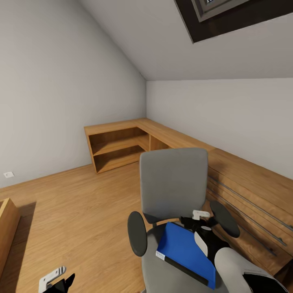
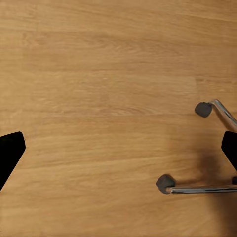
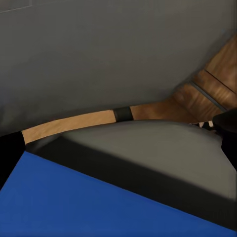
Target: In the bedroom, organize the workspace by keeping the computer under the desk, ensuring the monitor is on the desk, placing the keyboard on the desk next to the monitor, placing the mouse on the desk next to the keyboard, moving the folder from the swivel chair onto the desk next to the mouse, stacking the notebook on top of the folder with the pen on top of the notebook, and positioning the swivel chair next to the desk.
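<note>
- Your right arm reaches forward over the grey padded swivel chair (image 1: 173,191), its right pincer (image 1: 194,223) hanging just above the seat, near the backrest.
- The flat bright blue folder (image 1: 185,252) lies on that seat, tilted, partly beneath the arm.
- In the right wrist view the black fingertips (image 3: 10,155) stand spread apart, pinching nothing.
- Your left pincer (image 1: 57,283) hangs low over the wooden floor (image 2: 108,98), spread, beside the chair's chrome legs and castors.
</note>
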{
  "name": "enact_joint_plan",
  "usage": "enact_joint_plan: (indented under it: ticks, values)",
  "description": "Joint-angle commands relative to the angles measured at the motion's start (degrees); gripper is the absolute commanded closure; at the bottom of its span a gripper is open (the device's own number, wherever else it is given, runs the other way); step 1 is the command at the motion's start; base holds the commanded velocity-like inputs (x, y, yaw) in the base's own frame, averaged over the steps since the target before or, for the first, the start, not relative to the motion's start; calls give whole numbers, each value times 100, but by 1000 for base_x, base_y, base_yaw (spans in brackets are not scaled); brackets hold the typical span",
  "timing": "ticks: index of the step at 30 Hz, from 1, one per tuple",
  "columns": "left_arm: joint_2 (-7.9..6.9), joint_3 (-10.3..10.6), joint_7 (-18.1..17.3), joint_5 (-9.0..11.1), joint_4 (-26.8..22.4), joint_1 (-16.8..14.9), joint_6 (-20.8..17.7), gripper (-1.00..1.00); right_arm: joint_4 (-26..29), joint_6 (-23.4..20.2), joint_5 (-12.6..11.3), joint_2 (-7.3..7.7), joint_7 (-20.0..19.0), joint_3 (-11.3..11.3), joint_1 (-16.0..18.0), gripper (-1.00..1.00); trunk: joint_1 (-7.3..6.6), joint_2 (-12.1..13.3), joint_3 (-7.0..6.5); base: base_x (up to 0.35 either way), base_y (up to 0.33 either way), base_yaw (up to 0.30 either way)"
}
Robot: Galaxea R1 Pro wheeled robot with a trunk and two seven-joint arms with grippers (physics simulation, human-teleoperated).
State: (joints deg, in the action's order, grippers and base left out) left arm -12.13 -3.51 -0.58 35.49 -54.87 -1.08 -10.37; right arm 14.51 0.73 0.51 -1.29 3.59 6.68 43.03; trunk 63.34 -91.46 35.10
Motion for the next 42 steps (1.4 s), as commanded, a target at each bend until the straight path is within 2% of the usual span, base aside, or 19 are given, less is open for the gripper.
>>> enact_joint_plan:
  ticks: [1,5,10,17,30,33,40,42]
  values:
    - [2,-24,-7,54,4,-3,-37,-100,2,7,2,-1,3,34,4,-100,22,-44,24,0,0,0]
    - [16,-65,-13,49,125,-1,-30,-100,4,6,-6,18,-31,45,4,-100,110,-205,96,0,0,0]
    - [23,-75,-12,49,195,0,-28,-100,6,1,-9,49,-188,53,4,-100,110,-205,96,0,0,0]
    - [32,-78,-12,54,253,0,-27,-100,8,-7,-14,169,-412,65,4,-100,110,-205,96,0,0,0]
    - [28,-91,-12,55,397,-3,-18,-100,8,-13,-49,275,-516,76,4,-100,110,-205,96,0,0,0]
    - [28,-94,-12,55,402,-2,-18,-100,8,-34,-97,284,-549,77,4,-100,110,-205,96,0,0,0]
    - [30,-96,-12,55,406,0,-18,-100,13,-207,-293,330,-678,73,4,-100,264,-486,221,0,0,0]
    - [30,-97,-12,55,406,0,-18,-100,15,-253,-346,356,-728,74,4,-100,264,-486,221,0,0,0]
